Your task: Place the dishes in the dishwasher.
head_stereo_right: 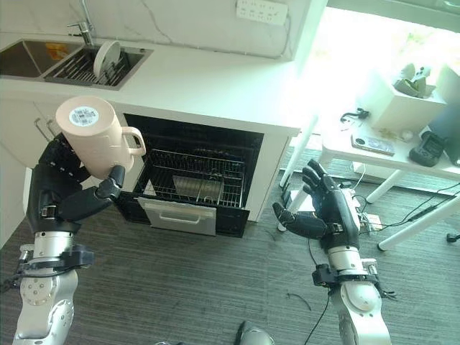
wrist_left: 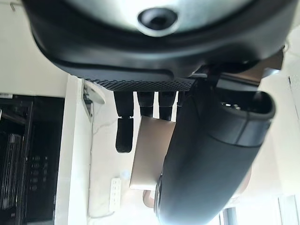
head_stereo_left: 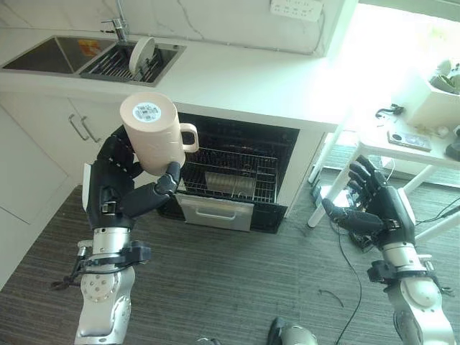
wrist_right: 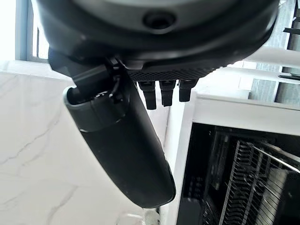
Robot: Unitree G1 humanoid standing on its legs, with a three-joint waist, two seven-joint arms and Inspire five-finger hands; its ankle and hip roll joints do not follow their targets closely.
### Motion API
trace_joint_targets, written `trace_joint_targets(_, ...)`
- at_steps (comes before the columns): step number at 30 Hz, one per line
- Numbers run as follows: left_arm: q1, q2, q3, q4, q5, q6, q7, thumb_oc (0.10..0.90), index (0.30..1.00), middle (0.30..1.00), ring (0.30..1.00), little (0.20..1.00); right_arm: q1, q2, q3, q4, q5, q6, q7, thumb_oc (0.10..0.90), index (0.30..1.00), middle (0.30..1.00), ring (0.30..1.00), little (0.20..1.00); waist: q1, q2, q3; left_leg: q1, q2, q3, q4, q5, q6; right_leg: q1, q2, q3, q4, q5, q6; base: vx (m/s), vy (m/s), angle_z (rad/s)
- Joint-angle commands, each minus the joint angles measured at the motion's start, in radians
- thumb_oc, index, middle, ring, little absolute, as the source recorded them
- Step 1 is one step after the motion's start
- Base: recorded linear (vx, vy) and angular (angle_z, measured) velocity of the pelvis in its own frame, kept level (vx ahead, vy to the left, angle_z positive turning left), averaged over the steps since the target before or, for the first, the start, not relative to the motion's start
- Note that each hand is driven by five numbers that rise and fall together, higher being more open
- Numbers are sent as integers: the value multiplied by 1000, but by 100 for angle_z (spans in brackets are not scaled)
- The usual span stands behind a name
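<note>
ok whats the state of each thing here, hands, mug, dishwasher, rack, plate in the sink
left hand: shut on the mug, held up in front of the counter
mug: upside down, base up, handle toward the dishwasher
right hand: open, empty, fingers spread
dishwasher: open
dishwasher rack: pulled partly out
plate: standing on edge in the sink rack

Grey wood-grain floor [head_stereo_left: 237, 280], white marble wall [head_stereo_left: 215, 21], bright window glare over a white side table [head_stereo_left: 402, 147]
</note>
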Motion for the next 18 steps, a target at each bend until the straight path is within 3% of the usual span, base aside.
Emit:
trace_joint_targets(1,-99,36,-2,-130,-44,-95,-9,400,300,300,300,300,-94,-74,-56,-49,14,-107,-19,800,900,900,900,900,4,6,-64,44,9,-74,25,75,-54,92,30,69,-55,-75,57,170,-193,-21)
trace_joint_targets(3,-88,20,-8,-141,-44,-91,-5,400,300,300,300,300,-102,-87,-59,-44,11,-107,-17,800,900,900,900,900,27,-6,-50,18,-15,-113,25,193,-82,105,30,92,-55,-84,42,154,-104,-37)
trace_joint_targets(4,-74,8,-9,-148,-29,-96,4,400,300,300,300,300,-114,-89,-61,-43,12,-106,-1,800,900,900,900,900,32,-5,-40,-35,15,-107,25,190,-81,108,30,109,-55,-88,43,132,45,-58)
trace_joint_targets(6,-58,6,1,-147,-27,-110,12,400,300,300,300,300,-112,-86,-65,-47,3,-106,16,800,900,900,900,900,21,11,-42,-68,94,-71,25,178,-85,102,31,106,-55,-92,50,118,157,-46)
trace_joint_targets(8,-48,8,9,-137,-37,-123,23,400,300,300,300,300,-88,-89,-69,-51,0,-123,30,800,900,900,900,900,9,26,-49,-98,145,-93,25,169,-99,105,30,105,-55,-100,56,167,265,-36)
trace_joint_targets(10,-34,10,25,-104,-65,-158,-18,400,300,300,300,300,-54,-110,-108,-35,37,-159,73,800,900,900,900,900,-15,37,-75,-73,136,-121,25,65,-94,89,-11,119,-55,-82,79,225,458,-44)
trace_joint_targets(13,-47,18,18,-97,-61,-150,-32,400,300,300,300,300,-49,-94,-118,-42,22,-140,61,800,900,900,900,900,-29,47,-82,-55,136,-101,25,25,-91,95,-41,106,-55,-69,106,149,291,-6)
trace_joint_targets(18,-85,27,7,-85,-67,-127,-50,400,300,300,300,300,-47,-63,-122,-38,-12,-131,56,800,900,900,900,900,-31,52,-81,-68,120,-130,25,9,-73,89,-64,91,-55,-41,128,97,202,28)
